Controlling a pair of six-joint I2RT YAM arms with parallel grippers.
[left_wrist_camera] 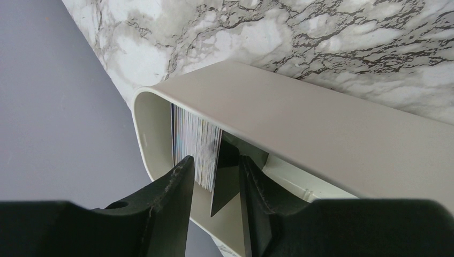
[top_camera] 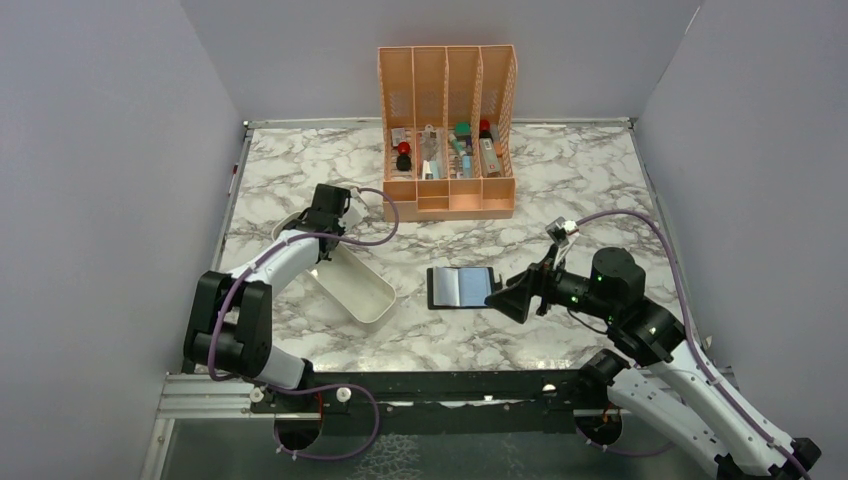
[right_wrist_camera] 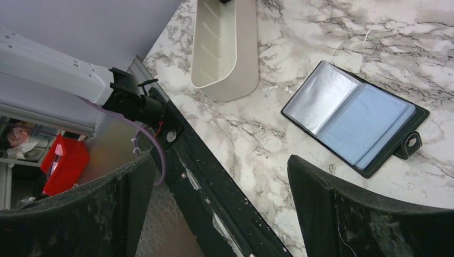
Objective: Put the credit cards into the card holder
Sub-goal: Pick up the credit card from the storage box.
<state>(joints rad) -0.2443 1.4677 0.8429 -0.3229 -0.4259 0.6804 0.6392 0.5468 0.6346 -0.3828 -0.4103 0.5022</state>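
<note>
Left claw (left_wrist_camera: 215,163): down inside one rounded end of the tray (left_wrist_camera: 321,123). Jaws part-way apart, straddling the cards (left_wrist_camera: 197,147).
- Cards stand on edge in a tight stack. Only their striped edges show, so no count is possible.
- A dark flat sheet (left_wrist_camera: 225,174) leans beside the stack, on the side of the right finger (left_wrist_camera: 259,203). Whether it is a card cannot be told.
- Whether the pads press the stack or merely flank it cannot be told: the contact lines fall in shadow. Grip state not determined.
- Top view: the wrist covers that tray end, hiding both fingers and cards. The rest of the tray interior looks bare.

Right claw (right_wrist_camera: 218,160): jaws wide apart, nothing between them. It hangs over the table, just right of the holder (right_wrist_camera: 356,115) and not touching it. The fingers are cut off at the bottom of the wrist view.

Holder: open and flat on the table (top_camera: 560,180), between the tray and the right claw and apart from both. One page is bluish and the other pale with glare. Pocket contents are unreadable. The clasp tab (right_wrist_camera: 411,142) juts from one edge.

Organiser (top_camera: 448,130): stands at the far edge. The small items in its slots are too small to identify.
</note>
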